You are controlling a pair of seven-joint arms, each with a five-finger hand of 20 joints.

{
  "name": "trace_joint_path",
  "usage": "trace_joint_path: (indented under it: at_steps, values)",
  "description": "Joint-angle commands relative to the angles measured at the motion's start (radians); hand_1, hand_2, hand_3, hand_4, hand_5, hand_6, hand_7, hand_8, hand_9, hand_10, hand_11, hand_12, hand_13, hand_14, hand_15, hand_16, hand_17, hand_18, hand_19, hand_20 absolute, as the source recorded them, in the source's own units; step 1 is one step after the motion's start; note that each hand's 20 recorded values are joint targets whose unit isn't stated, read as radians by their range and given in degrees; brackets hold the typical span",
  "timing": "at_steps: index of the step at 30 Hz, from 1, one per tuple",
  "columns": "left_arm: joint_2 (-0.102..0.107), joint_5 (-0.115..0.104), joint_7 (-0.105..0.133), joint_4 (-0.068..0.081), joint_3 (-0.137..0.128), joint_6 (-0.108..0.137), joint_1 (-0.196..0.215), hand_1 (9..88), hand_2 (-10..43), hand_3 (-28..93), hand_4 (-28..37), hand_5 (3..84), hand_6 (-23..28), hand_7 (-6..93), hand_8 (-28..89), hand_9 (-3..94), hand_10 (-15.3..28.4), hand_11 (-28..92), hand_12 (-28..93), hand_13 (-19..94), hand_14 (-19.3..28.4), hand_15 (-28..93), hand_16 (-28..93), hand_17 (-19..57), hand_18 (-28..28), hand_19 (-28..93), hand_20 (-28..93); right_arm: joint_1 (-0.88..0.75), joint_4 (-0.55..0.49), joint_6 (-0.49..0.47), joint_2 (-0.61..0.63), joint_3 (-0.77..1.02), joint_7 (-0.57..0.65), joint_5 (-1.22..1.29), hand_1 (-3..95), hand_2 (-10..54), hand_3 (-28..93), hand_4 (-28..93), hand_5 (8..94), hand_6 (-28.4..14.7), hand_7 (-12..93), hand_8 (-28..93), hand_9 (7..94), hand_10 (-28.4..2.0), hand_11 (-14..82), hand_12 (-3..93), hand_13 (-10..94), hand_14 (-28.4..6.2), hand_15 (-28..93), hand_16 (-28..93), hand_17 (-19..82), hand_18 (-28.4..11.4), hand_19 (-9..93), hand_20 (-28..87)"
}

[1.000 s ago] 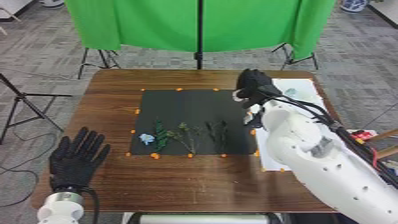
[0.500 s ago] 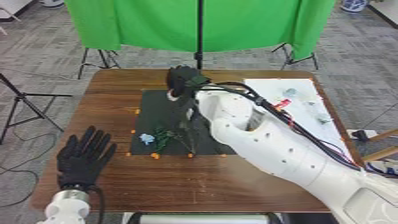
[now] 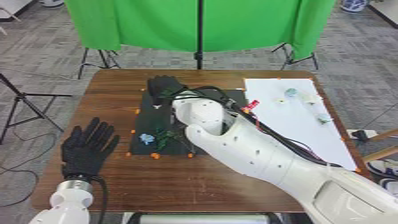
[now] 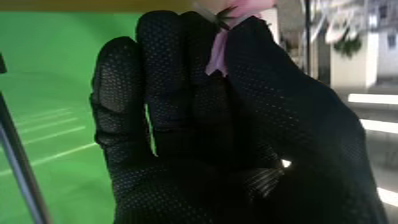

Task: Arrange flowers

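Observation:
At the black mat's far left corner is my right hand (image 3: 163, 87). In the right wrist view, the thumb and fingers of this hand (image 4: 213, 100) pinch a pink flower (image 4: 251, 6), its pale pink lower part (image 4: 218, 54) between them. A light blue flower (image 3: 147, 138) lies near the left edge of the black mat (image 3: 149, 112), beside dark green foliage (image 3: 163, 142). My right arm covers part of the mat and whatever stems lie under it. Over the table's left side, my left hand (image 3: 84, 151) is open, fingers straight.
On the right of the brown table (image 3: 169, 190), a white board (image 3: 306, 145) holds several small pale flowers (image 3: 323, 118). Orange marks (image 3: 155, 155) line the mat's edges. A green curtain (image 3: 142, 25) and tripods stand beyond the table.
My right hand has swung left from beside the white board, across the black mat to its far left corner. My left hand has shifted slightly right and away from the front edge.

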Motion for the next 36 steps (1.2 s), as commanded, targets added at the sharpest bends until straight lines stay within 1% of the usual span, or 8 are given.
trace_joint_path:
  at_steps: [1,9,12,14,22,30,33,36]
  values:
    - [0.021,-0.008,0.018,-0.009,0.008,-0.02,0.032,27.9,14.9,76,-28.3,43.5,6.9,23.8,-15,37.3,15.6,34,7,28,14.7,48,-11,-5.2,12.6,33,12,-0.016,0.003,-0.027,0.001,-0.026,0.043,-0.022,60.4,-6.1,69,-28,66.7,-4.3,30,8,75.1,-13.0,17.0,47.1,64,-8.8,45,38,36,-19.8,73,35]
    - [0.02,-0.004,0.005,0.003,0.022,-0.024,0.007,27.8,14.9,76,-28.3,43.7,6.9,24.8,-16,37.8,15.8,36,6,28,14.8,50,-12,-5.3,12.6,34,12,-0.045,0.016,-0.048,-0.033,0.008,0.046,-0.049,59.6,-6.0,68,-28,65.9,-4.4,29,7,75.0,-13.3,15.1,45.5,63,-9.3,44,37,36,-19.8,73,34]
    - [0.019,-0.006,0.008,0.004,0.022,-0.022,0.007,27.9,14.8,76,-28.3,43.7,6.8,25.5,-16,37.7,15.9,37,6,28,15.0,52,-13,-5.4,12.6,34,12,-0.051,0.022,-0.056,-0.031,0.013,0.034,-0.067,58.4,-4.7,66,-28,65.1,-4.9,28,6,73.0,-14.2,16.0,39.1,63,-10.9,43,32,36,-19.4,72,31]
    - [0.021,-0.009,0.011,0.003,0.02,-0.021,0.01,28.0,14.8,76,-28.3,43.6,6.8,25.7,-16,37.7,15.9,37,5,28,15.0,52,-13,-5.6,12.7,34,12,-0.061,0.027,-0.068,-0.036,0.03,0.03,-0.076,58.1,-4.7,65,-28,64.3,-4.9,27,5,71.1,-14.8,17.6,32.3,62,-10.8,42,30,36,-19.2,71,29]
    - [0.017,-0.009,0.009,0.005,0.017,-0.015,0.01,27.9,14.9,76,-28.3,43.6,6.7,26.0,-17,37.6,15.7,38,5,28,15.0,53,-14,-5.7,12.7,35,12,-0.083,0.025,-0.147,-0.047,0.073,0.024,-0.088,56.7,-2.8,66,-28,62.9,-4.3,26,3,65.3,-15.1,16.0,17.8,61,-10.8,37,26,35,-18.5,68,26]
    - [0.017,-0.012,0.015,0.002,0.015,-0.013,0.017,28.4,14.6,76,-28.3,44.1,5.7,27.2,-17,37.9,15.6,39,5,28,14.9,53,-14,-5.6,12.7,35,12,-0.082,0.011,-0.14,-0.046,0.068,0.025,-0.069,53.4,-3.9,71,-28,59.6,-2.7,22,-1,60.7,-13.1,12.6,14.6,60,-11.7,38,23,33,-19.4,69,26]
    - [0.015,-0.013,0.016,0.003,0.014,-0.013,0.018,28.5,14.5,76,-28.3,44.2,5.5,27.4,-17,38.0,15.5,38,5,28,14.9,53,-14,-5.7,12.7,35,12,-0.08,0.004,-0.129,-0.041,0.062,0.026,-0.057,51.5,-4.6,75,-28,56.8,-2.3,19,-10,58.4,-12.8,12.3,13.3,59,-12.2,38,20,33,-19.8,69,25]
    - [0.015,-0.011,0.015,0.003,0.015,-0.015,0.017,28.4,14.3,76,-28.3,44.2,5.5,27.4,-17,38.0,15.5,38,4,28,14.9,53,-14,-5.7,12.7,35,11,-0.08,0.0,-0.129,-0.039,0.062,0.028,-0.053,50.0,-5.6,77,-28,53.4,-2.8,20,-12,56.2,-13.5,11.8,12.8,58,-12.9,39,17,32,-20.3,70,25]
